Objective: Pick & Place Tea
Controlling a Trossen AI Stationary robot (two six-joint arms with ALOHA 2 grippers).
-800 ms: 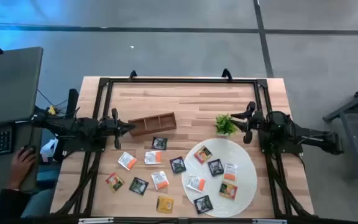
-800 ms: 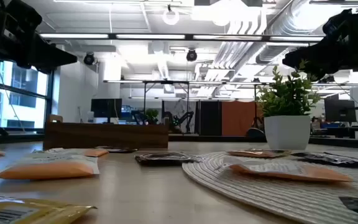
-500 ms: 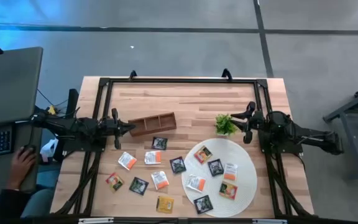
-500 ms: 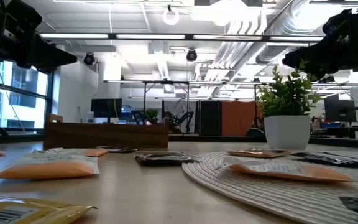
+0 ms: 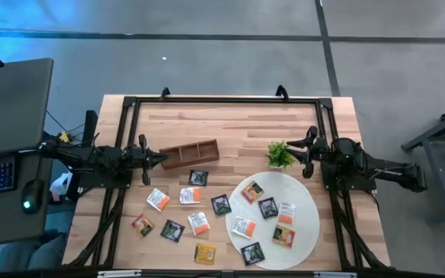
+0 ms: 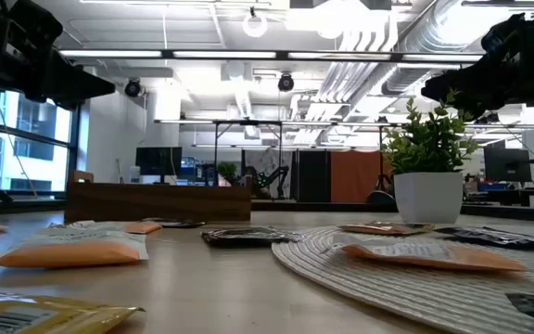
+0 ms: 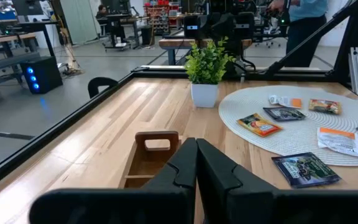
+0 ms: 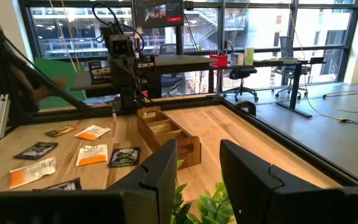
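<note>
Several small square tea packets lie flat on the bare wood (image 5: pixel 190 195), and several more on the round white mat (image 5: pixel 309 202), such as a black one (image 5: pixel 268 207). My left gripper (image 5: pixel 161 157) hovers shut at the left end of the wooden divided tray (image 5: pixel 189 153); the left wrist view shows its fingers (image 7: pixel 196 144) together above the tray (image 7: pixel 156 144). My right gripper (image 5: pixel 293 154) hangs open in the air beside the small potted plant (image 5: pixel 280 154), whose leaves (image 8: pixel 213 198) show below the fingers (image 8: pixel 197 152). Neither gripper touches a packet.
A black frame (image 5: pixel 222 100) runs around the table top. The plant in its white pot (image 6: pixel 428 195) stands just beyond the far edge of the mat. Bare wood (image 5: pixel 238 123) lies along the far side. A desk with keyboard and mouse (image 5: pixel 28 190) stands left of the table.
Both arms and all packets have stayed put. A person's hand that rested on the mouse at the desk left of the table has drawn back out of sight.
</note>
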